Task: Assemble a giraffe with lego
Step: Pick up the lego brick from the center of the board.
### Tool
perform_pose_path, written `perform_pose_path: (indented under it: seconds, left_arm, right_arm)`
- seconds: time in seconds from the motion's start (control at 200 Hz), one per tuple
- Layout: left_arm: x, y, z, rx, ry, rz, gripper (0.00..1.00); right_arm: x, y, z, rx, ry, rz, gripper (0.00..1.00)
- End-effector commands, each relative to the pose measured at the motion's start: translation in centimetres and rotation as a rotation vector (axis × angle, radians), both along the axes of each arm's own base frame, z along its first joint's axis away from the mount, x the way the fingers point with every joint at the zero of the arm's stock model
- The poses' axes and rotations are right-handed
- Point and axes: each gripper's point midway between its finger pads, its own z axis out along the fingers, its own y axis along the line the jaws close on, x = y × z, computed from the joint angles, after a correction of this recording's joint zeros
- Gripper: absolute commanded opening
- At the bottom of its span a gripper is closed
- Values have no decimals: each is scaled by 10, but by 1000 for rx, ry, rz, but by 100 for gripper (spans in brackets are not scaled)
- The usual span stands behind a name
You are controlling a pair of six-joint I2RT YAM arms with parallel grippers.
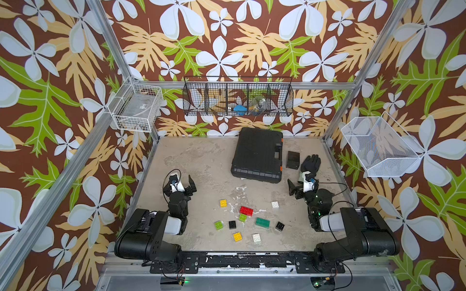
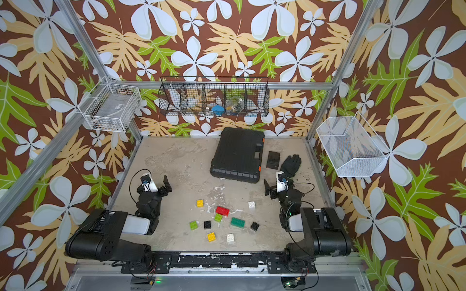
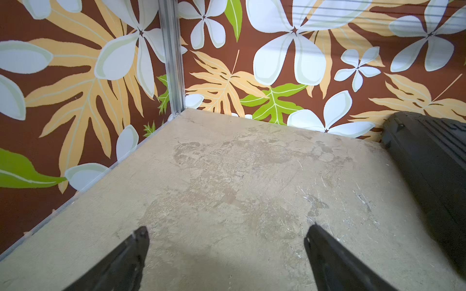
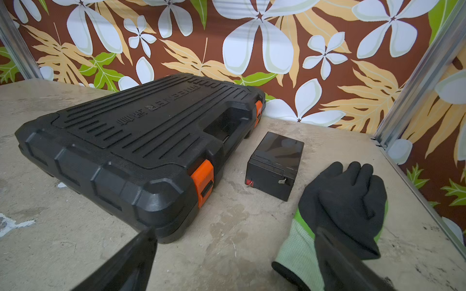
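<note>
red brick [image 1: 246,210], black case [image 1: 257,153]

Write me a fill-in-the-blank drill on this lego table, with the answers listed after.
1. Exactly ____ yellow bricks lie on the table.
2. The small black box lies between the black case and the ____.
3. The left tool and right tool both stand ____, holding nothing.
4. Besides the red brick, the other long brick is dark ____.
Answers: two; glove; open; green.
</note>
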Motion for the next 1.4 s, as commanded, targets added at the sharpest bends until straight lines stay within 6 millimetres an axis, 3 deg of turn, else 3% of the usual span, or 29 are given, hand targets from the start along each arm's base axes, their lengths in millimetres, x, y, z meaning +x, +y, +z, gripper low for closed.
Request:
perform_pose_path:
  seconds: [0.0, 0.716, 0.951, 1.061, 1.136, 1.241, 1.286, 1.396]
  left_arm:
    - [1, 0, 8, -5, -32, 0, 100]
    - [1, 0, 8, -5, -33, 1, 100]
    - [2, 0, 8, -5, -31, 0, 100]
    - [0, 4, 11, -11, -45, 23, 100]
    - [0, 6, 9, -12, -20, 41, 100]
    - [0, -4, 16, 23, -42, 17, 100]
    - [2, 4, 24, 48, -28, 102, 100]
    - [14, -10, 50, 59, -5, 32, 100]
  right_arm:
    - [1, 0, 8, -5, -33, 0, 100]
    - [2, 0, 7, -4, -29, -1, 100]
    - [10, -24, 3, 28, 5, -147, 100]
    - [10, -25, 4, 26, 3, -158, 100]
    - [12, -44, 7, 53, 9, -273, 100]
    - [24, -58, 14, 64, 71, -359, 100]
    - [31, -65, 14, 67, 139, -409, 100]
    - [42, -60, 23, 67, 210, -381, 100]
